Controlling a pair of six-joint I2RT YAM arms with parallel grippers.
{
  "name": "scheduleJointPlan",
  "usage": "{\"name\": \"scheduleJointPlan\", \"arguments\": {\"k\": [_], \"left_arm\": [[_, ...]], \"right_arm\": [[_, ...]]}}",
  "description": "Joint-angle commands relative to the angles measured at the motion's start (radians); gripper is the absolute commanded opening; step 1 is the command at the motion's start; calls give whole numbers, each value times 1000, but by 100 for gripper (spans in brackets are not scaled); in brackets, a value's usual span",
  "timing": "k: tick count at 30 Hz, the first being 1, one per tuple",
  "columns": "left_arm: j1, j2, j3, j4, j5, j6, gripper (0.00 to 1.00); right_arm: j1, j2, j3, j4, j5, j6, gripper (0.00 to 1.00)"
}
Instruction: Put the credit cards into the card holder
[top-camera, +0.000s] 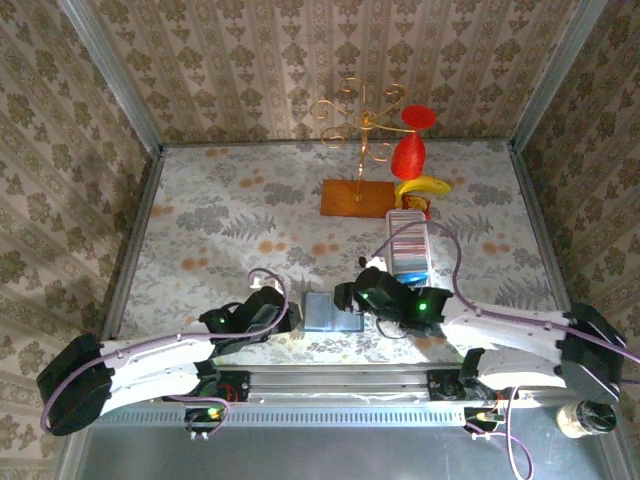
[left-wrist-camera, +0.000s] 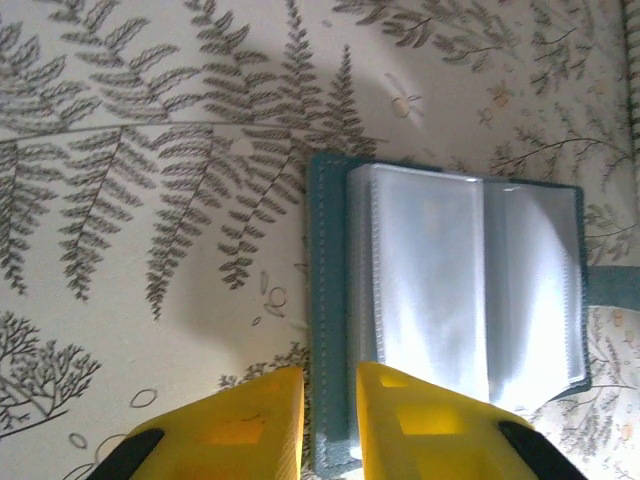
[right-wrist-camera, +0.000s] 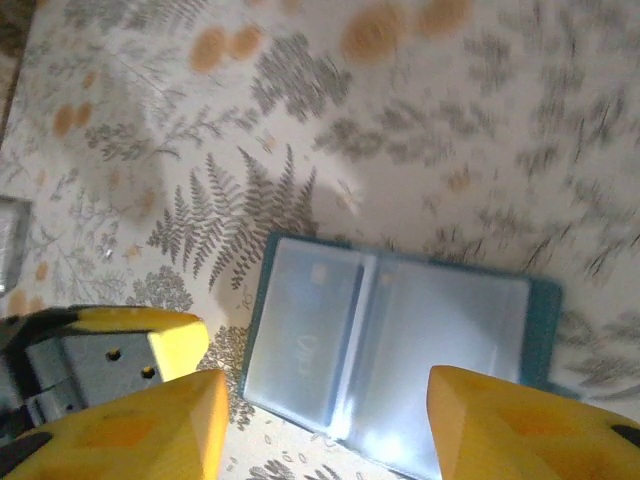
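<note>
Yellow fingers (left-wrist-camera: 240, 425) of my left gripper (left-wrist-camera: 330, 385) sit nearly closed over the left cover edge of the card holder (top-camera: 332, 313); pinching or not, I cannot tell. The holder lies open on the worktop (top-camera: 220, 220) and looks light, with floppy sleeves, so it's likely to slide. The right gripper (right-wrist-camera: 325, 400) hangs wide and empty above it. Behind that, the credit cards (top-camera: 408, 250), probably slick and stiff, pack the white tray (top-camera: 391, 225); I'd pinch one by its top edge.

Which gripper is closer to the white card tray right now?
Right. The right gripper hovers over the card holder, just near-left of the white card tray; the left gripper sits at the holder's opposite, left edge, farther away.
</note>
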Motion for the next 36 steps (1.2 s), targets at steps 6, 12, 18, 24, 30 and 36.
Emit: {"name": "scheduleJointPlan", "arguments": {"k": [6,12,18,24,30,36], "left_arm": [[2,21,68,-28,7,81,25],[8,12,71,-11,20,113,27],[12,-24,56,-6,34,134,29],[17,-49,33,-3,46,134,29],[18,-46,32,6,50,132,30],[20,-28,44,7,61,136,30]], "right_arm": [[-124,-213,140,-312,-96,-1351,58],[-444,-187,171,-565,-211,-1862,63],[-606,-128,48,-377,-210,-2118,77],[-639,-37,-32,-159,-200,-2170,84],[-651,54,-65,-48,-188,-2188,85],[-659,135,-68,-14,-195,-2200,82]]}}
